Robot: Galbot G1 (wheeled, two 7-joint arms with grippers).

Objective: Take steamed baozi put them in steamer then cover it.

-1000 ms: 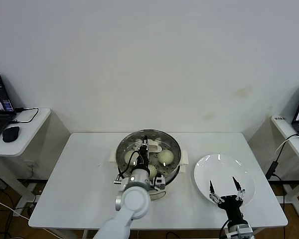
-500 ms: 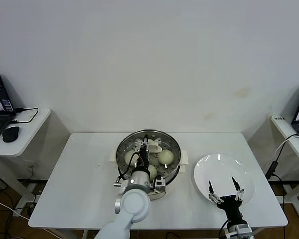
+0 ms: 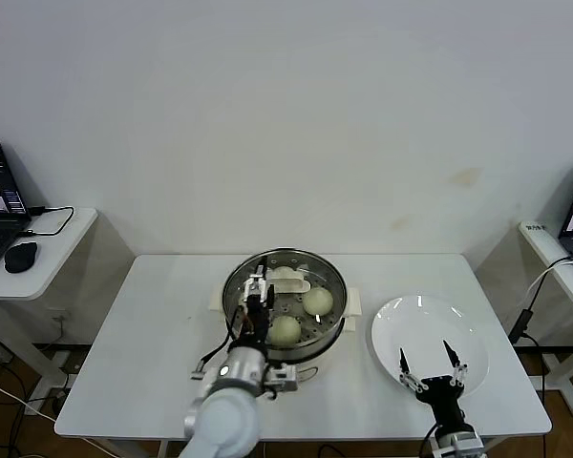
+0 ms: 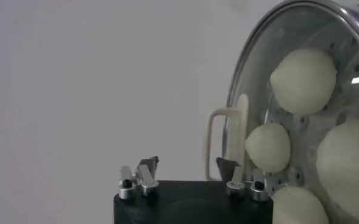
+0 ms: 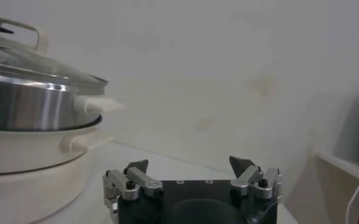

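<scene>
Hovering over the steamer's (image 3: 285,301) left rim, the left gripper (image 3: 256,295) has its fingers spread apart with nothing between them, the lid handle clear of them. The cover (image 3: 301,270) sits on the pot, its cream-white bar handle (image 3: 288,278) toward the far side of the glass. Through the clear glass you can make out the steamed baozi (image 3: 317,301): two show plainly in the head view, and the left wrist view catches four pale rounds under the dome (image 4: 303,81). From the right wrist view the lid (image 5: 42,68) rests level on the steel wall, rim seated all round as far as can be seen.

So buns in, lid down; by my reading the job's substance is done, and the open left claw says it needs no more support from that arm. A glass lid with a metal rim stays put by its own weight, which would explain letting go right above it.

Over at the desk's near right corner, the right gripper (image 3: 430,364) waits above the white plate's (image 3: 430,320) near edge, prongs wide apart, empty. The plate is bare, which fits with every bun having gone into the pot. The steamer stands in the middle of the desk (image 3: 153,334), toward its back edge, side handles clear. The left arm would best lift straight up, so no finger clips the handle.
</scene>
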